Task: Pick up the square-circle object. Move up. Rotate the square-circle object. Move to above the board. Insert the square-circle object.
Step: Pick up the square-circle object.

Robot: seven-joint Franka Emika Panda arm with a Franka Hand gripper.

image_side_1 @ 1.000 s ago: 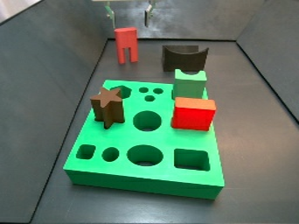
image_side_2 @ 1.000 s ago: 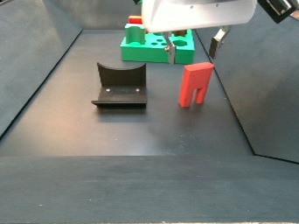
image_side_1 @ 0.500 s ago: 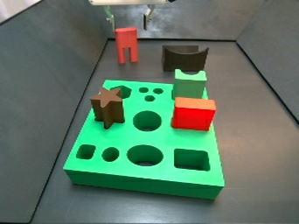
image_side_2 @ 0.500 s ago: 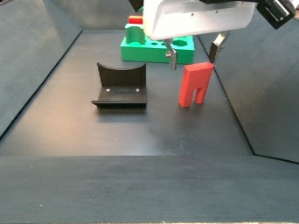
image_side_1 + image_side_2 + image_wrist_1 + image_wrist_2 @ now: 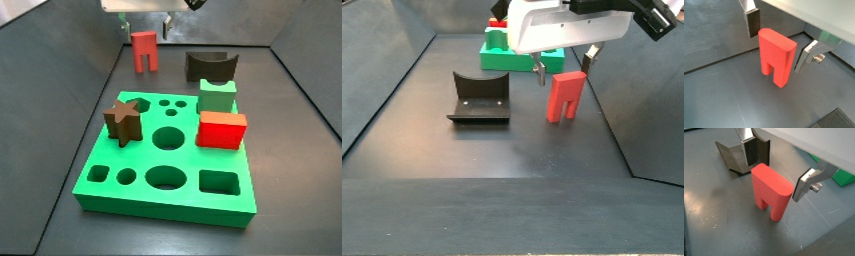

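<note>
Salmon-red square-circle object [image 5: 777,56], blocky-topped over two legs, stood upright on the dark floor between the claw's [image 5: 779,162] spread, non-touching silver fingers [image 5: 751,22]. A good grasp probably meant descending farther, centred, then closing squarely. Fingertip depth was unclear; the bright green holed board [image 5: 167,166] lay toward six o'clock in a side view.

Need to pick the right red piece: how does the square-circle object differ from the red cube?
The square-circle object is salmon-red, tall, two-legged, standing on the floor under the open gripper. The red cube is brighter, squat, solid, resting on the board. Both are reddish; neither is gripped.
</note>
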